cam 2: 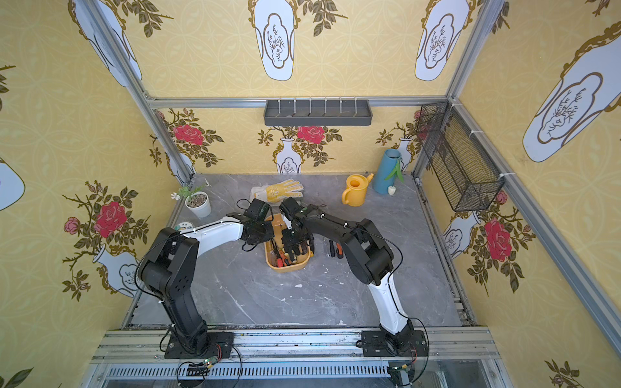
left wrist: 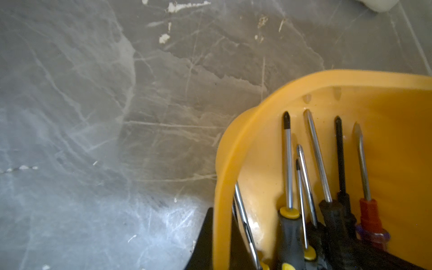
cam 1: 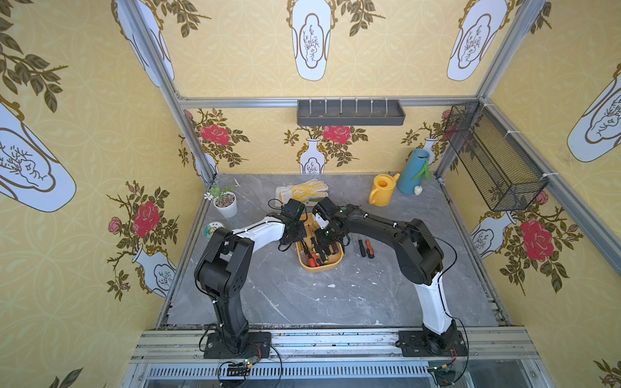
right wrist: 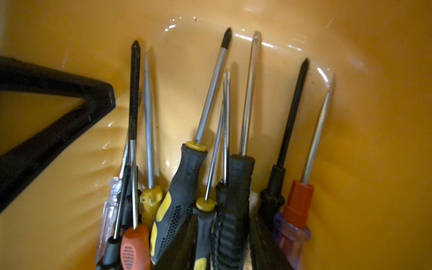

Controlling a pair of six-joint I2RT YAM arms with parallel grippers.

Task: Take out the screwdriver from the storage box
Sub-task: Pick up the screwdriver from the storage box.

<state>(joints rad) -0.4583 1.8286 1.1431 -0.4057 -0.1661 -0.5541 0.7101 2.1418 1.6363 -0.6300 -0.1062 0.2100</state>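
Although the writing on the round sticker is too small to read, the storage box mid desk holds many screwdrivers; left hand clamps its left wall, right hand dips among them, grip unclear.

Left arm: black chunky joints, one glossy white shell link; right arm looked alike. Thin black cables ran alongside, white ties, black base plates.

No text, brand, number or sign can be read in any view. The round disc at the left edge of the desk bears marks too small to read. The screwdrivers show no legible branding.
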